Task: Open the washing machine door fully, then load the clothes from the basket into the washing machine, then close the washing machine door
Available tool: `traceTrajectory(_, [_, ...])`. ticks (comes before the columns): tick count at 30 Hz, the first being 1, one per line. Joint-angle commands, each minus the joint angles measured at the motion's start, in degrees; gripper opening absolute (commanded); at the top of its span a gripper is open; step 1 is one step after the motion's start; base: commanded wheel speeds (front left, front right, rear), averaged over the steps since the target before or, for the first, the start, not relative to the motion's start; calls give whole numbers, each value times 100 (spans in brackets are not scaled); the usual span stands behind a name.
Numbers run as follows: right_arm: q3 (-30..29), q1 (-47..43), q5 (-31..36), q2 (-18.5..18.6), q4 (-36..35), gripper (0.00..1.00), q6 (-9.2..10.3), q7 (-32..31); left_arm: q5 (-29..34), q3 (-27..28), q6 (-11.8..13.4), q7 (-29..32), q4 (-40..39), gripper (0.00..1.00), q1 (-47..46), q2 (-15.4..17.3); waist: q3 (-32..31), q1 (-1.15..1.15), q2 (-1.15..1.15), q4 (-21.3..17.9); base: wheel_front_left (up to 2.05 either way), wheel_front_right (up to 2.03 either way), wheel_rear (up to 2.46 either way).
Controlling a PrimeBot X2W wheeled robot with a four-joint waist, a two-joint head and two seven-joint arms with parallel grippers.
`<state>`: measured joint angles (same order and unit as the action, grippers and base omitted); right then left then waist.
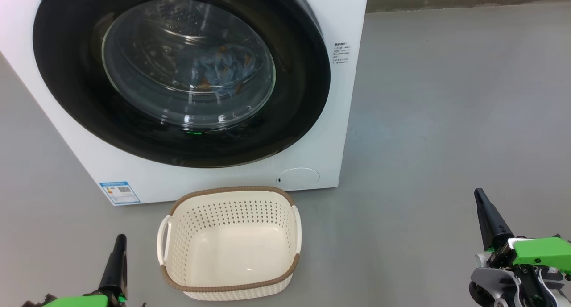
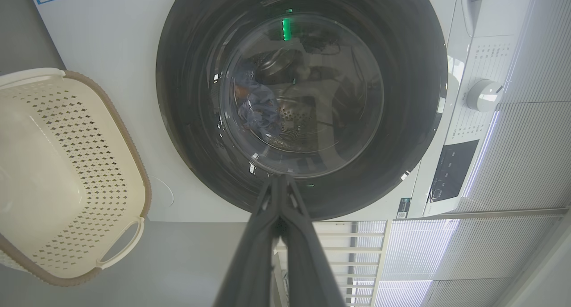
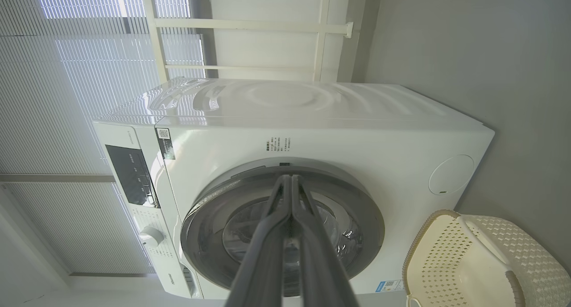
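The white washing machine (image 1: 223,173) stands ahead with its round black-rimmed door (image 1: 67,97) shut flat against the front. Through the glass bowl I see light blue clothes (image 1: 223,68) lying in the drum, also visible as clothes (image 2: 261,108) in the left wrist view. The cream basket (image 1: 232,193) sits on the floor in front of the machine and holds nothing. My left gripper (image 1: 119,241) is low at the basket's left, shut and empty. My right gripper (image 1: 479,195) hangs far to the right, shut and empty. Both grippers are well back from the door.
Grey floor (image 1: 446,119) spreads to the right of the machine. The control panel with a white dial (image 2: 484,94) lies on the machine's top part. Window blinds (image 3: 67,75) and a white rail frame (image 3: 250,26) stand behind the machine.
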<state>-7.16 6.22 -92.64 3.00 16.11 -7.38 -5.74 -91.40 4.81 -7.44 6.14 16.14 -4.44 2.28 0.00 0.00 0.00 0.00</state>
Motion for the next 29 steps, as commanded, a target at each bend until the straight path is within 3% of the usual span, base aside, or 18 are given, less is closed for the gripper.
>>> traceTrajectory(1, [108, 40, 10, 26, -171, 0, -11, -37, -67, 183, 3, 42, -179, 0, -221, 60, 0, 0, 0, 0, 0, 0, 0])
traceTrajectory(29, [100, 40, 17, 21, -171, 0, -11, -44, -67, 183, 2, 42, -179, 0, -221, 60, 0, 0, 0, 0, 0, 0, 0])
